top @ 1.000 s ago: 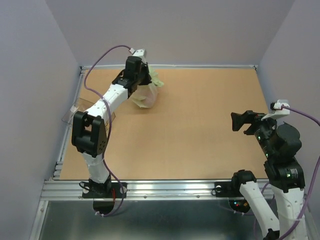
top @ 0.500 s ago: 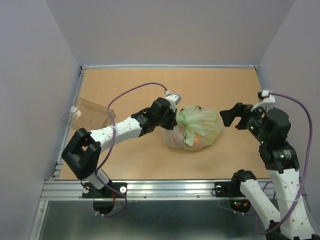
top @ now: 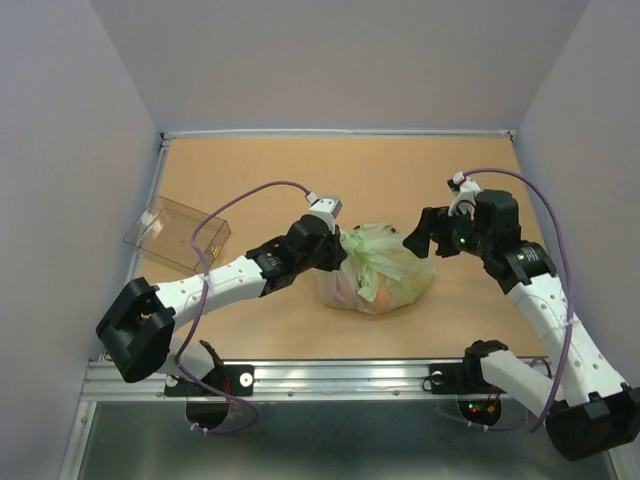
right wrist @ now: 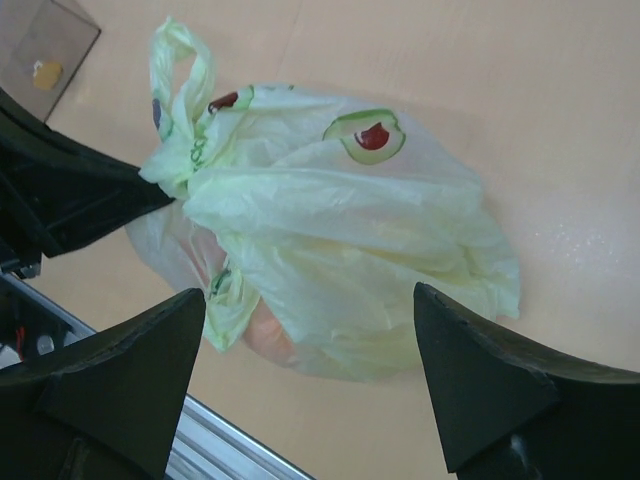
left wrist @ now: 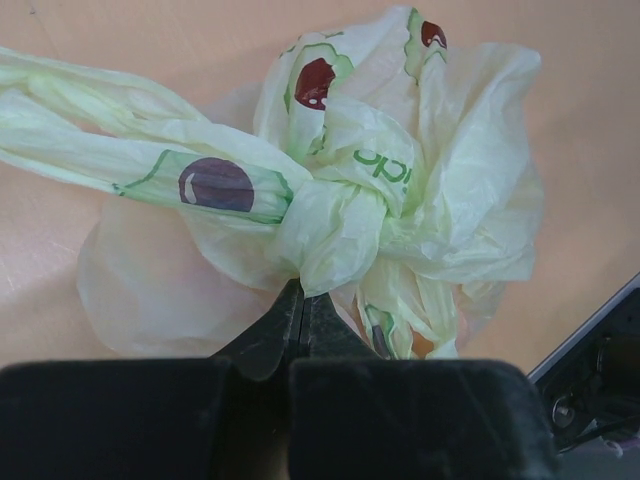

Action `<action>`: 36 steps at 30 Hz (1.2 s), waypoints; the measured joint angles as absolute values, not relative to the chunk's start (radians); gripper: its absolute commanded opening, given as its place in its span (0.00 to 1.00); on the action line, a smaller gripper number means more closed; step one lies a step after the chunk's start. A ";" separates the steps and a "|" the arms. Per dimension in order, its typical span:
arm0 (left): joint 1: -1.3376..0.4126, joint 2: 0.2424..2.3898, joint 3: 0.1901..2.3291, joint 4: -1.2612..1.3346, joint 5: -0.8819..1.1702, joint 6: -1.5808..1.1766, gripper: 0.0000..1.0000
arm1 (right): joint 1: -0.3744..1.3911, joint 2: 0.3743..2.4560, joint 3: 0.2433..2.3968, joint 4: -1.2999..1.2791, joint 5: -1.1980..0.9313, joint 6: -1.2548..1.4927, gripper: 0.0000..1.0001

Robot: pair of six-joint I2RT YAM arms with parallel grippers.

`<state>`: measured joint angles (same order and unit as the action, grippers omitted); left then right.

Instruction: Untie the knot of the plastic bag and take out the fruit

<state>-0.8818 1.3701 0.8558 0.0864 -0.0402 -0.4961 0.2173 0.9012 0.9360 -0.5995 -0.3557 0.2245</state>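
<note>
The pale green plastic bag (top: 378, 270) lies tied on the table's middle, printed with avocado pictures. Its knot (left wrist: 335, 215) is a bunched tuft with handle ends trailing left. My left gripper (top: 342, 247) is shut on the bag's film just below the knot (left wrist: 300, 290). My right gripper (top: 424, 240) is open and empty, just right of the bag; in the right wrist view its fingers (right wrist: 130, 370) stand either side of the bag (right wrist: 340, 250). The fruit shows only as orange-pink shapes through the film (right wrist: 265, 335).
A clear rigid box (top: 177, 233) lies at the table's left, also seen in the right wrist view (right wrist: 45, 45). The aluminium front rail (top: 330, 375) runs along the near edge. Purple cables loop above both arms.
The left gripper has dragged the bag from near the far edge to the table's middle. The right arm has swung in from the right edge towards the bag, gripper open.
</note>
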 measured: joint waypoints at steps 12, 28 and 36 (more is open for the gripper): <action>-0.881 1.447 0.958 0.071 -0.038 -0.411 0.00 | 0.501 1.259 0.984 -0.482 -0.225 0.155 0.83; -0.671 1.442 0.946 0.062 0.071 -0.411 0.00 | 0.587 1.257 0.985 -0.371 0.144 0.223 0.01; -0.332 1.442 0.993 0.045 0.171 -0.514 0.00 | 0.590 1.015 0.938 -0.336 0.393 0.369 0.01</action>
